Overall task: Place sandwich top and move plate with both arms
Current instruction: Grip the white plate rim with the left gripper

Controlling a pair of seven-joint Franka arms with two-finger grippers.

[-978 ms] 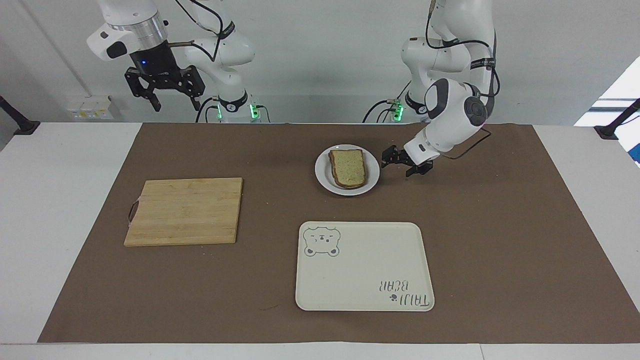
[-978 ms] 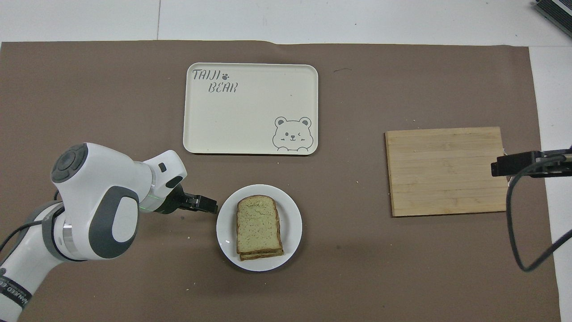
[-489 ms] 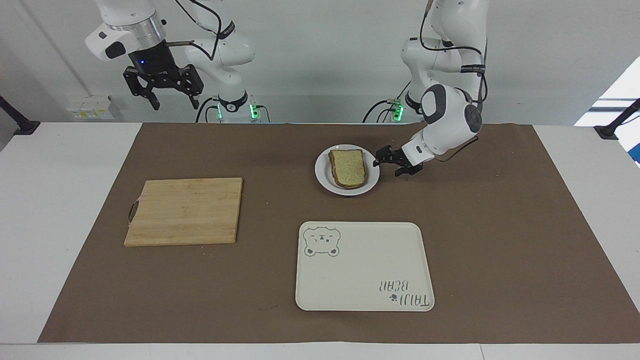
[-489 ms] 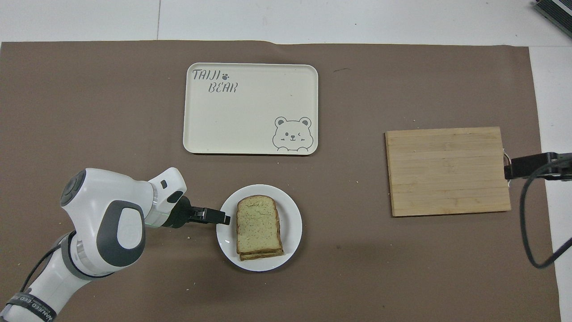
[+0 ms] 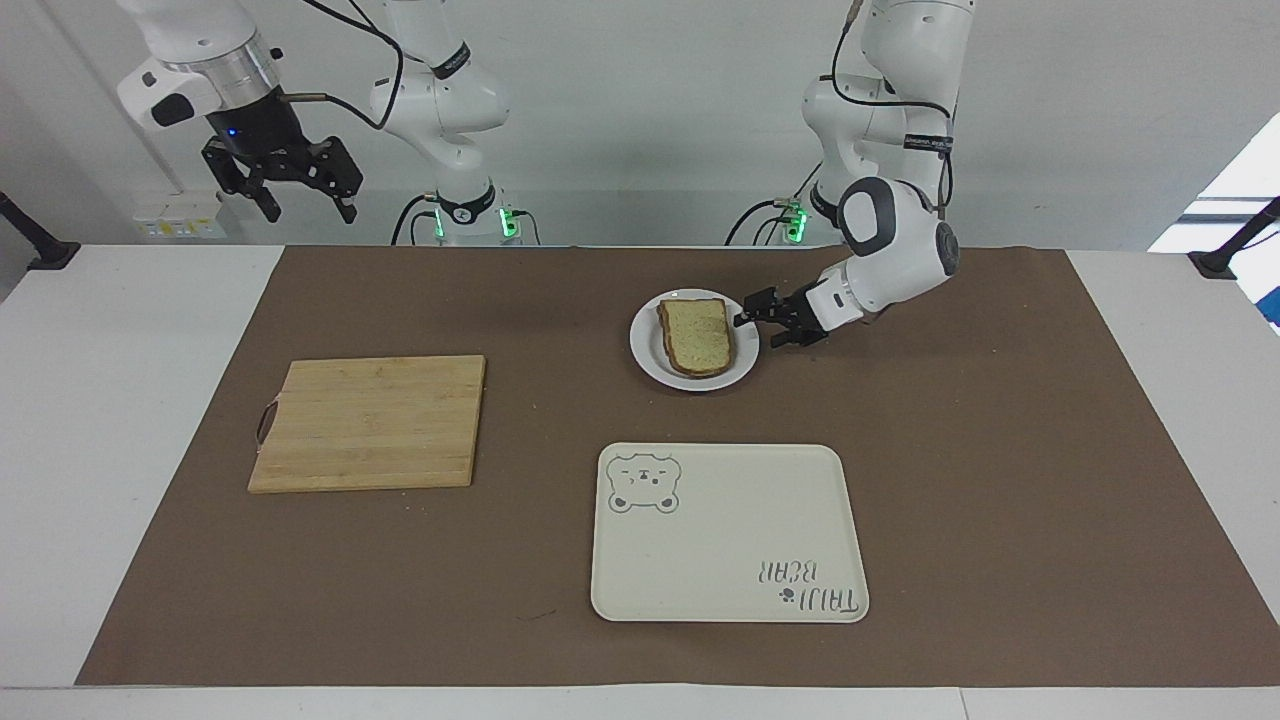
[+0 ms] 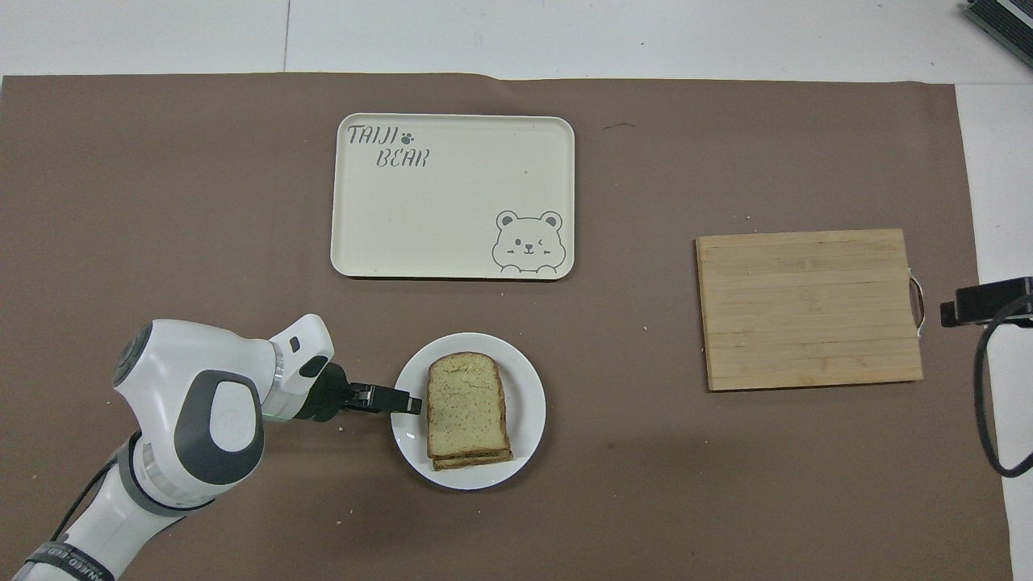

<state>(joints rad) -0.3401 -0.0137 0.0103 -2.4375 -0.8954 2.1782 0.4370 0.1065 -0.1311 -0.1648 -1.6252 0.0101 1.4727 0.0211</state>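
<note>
The sandwich top [image 5: 700,335] [image 6: 466,403], a pale speckled slice with a brown crust, lies flat on another slice on the small white plate [image 5: 648,365] [image 6: 526,436]. The left gripper [image 5: 758,328] [image 6: 407,401] is low and open at the plate's rim on the side toward the left arm's end of the table. One finger reaches over the rim and the other sits just outside it. I cannot tell whether it touches the plate. The right gripper [image 5: 310,210] hangs open and high in the air near its base, holding nothing.
A cream rectangular tray with a bear print [image 5: 730,600] [image 6: 452,262] lies farther from the robots than the plate. A wooden cutting board [image 5: 368,422] [image 6: 809,308] lies toward the right arm's end. A brown mat [image 5: 1000,450] covers the table.
The left gripper has slid sideways to the plate's rim, its tips now over the edge. The right gripper has moved away toward the right arm's end of the table.
</note>
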